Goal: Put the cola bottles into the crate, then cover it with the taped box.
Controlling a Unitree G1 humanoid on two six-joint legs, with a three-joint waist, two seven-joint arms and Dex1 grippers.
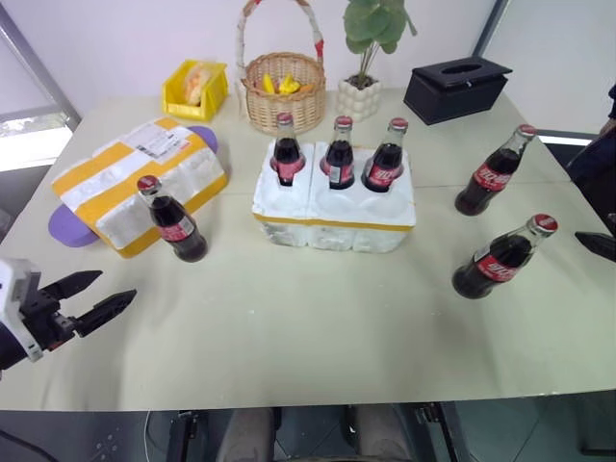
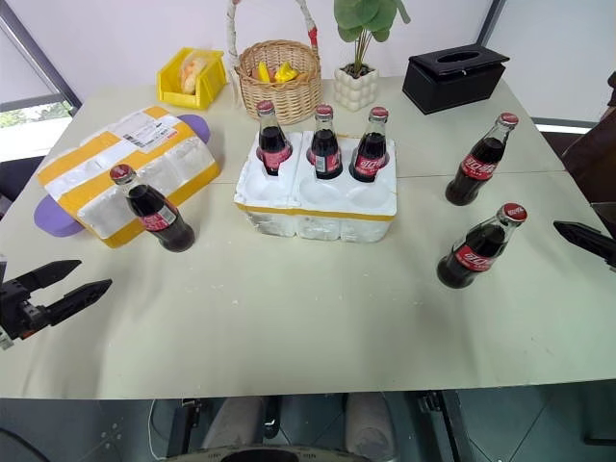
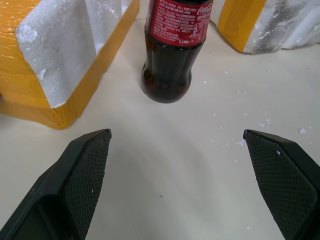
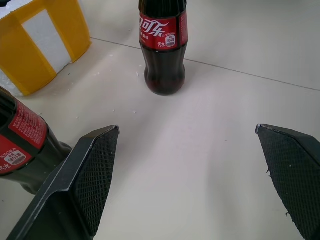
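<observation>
Fingers [image 1: 82, 284] spread, basket [image 1: 282, 91] behind crate [image 1: 332, 207].

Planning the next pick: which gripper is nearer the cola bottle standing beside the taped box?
Left. The left gripper hangs open just short of that bottle; the right gripper, also open, sits across the table by the other two loose bottles.

right pincer [image 2: 585, 241]: mostly cut off at edge | purple mat [image 1: 69, 229]: largely hidden under taped box [image 1: 140, 183]

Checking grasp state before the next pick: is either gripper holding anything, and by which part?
Nothing is held. The left gripper and the right gripper are both open over bare table, short of the cola bottles.
</observation>
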